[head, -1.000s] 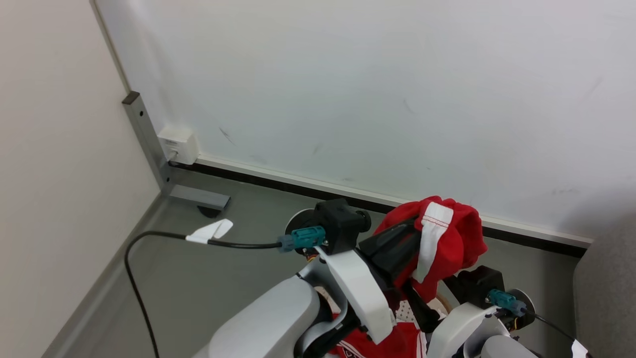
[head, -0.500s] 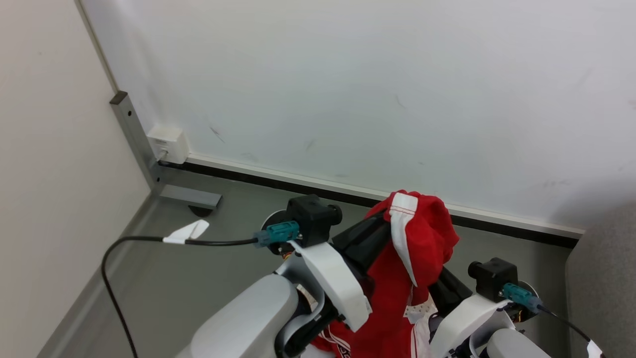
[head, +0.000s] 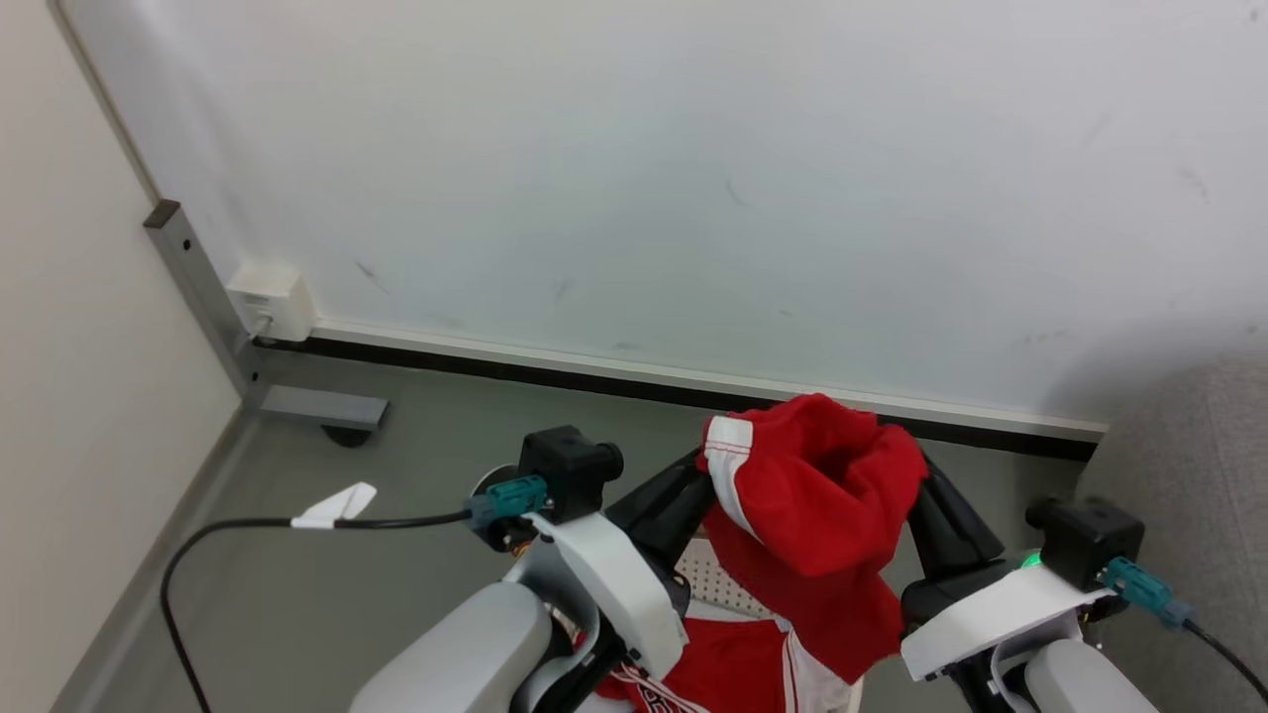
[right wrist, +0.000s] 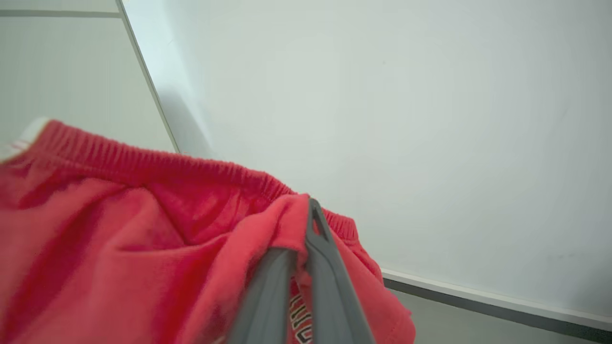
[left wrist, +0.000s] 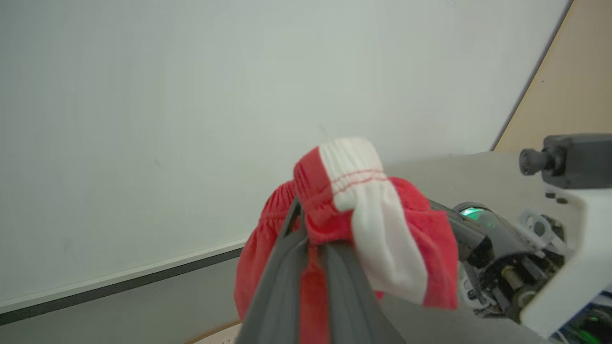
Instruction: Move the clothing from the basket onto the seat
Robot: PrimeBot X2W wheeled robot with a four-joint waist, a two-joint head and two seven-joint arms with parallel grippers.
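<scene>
- The left gripper [left wrist: 308, 241] is clenching on the white-striped waistband of the red clothing [head: 812, 495].
- The right gripper [right wrist: 311, 224] is pinching the other side of this clothing.
- The clothing is hanging between both grippers, lifted above the basket [head: 715, 584]; the grey seat [head: 1189, 465] is standing at the right, apart from it.

The red shorts [head: 822, 515] hang bunched in the air, gathered up at the elastic waistband, with 1 broad white side stripe folded over the top and the cloth drooping below. Under them, more red clothing [head: 728, 665] with white trim lies in the basket [head: 708, 584], where a patch of cream perforated wall shows. The grey fabric seat [head: 1194, 465] stands off to the right.
</scene>
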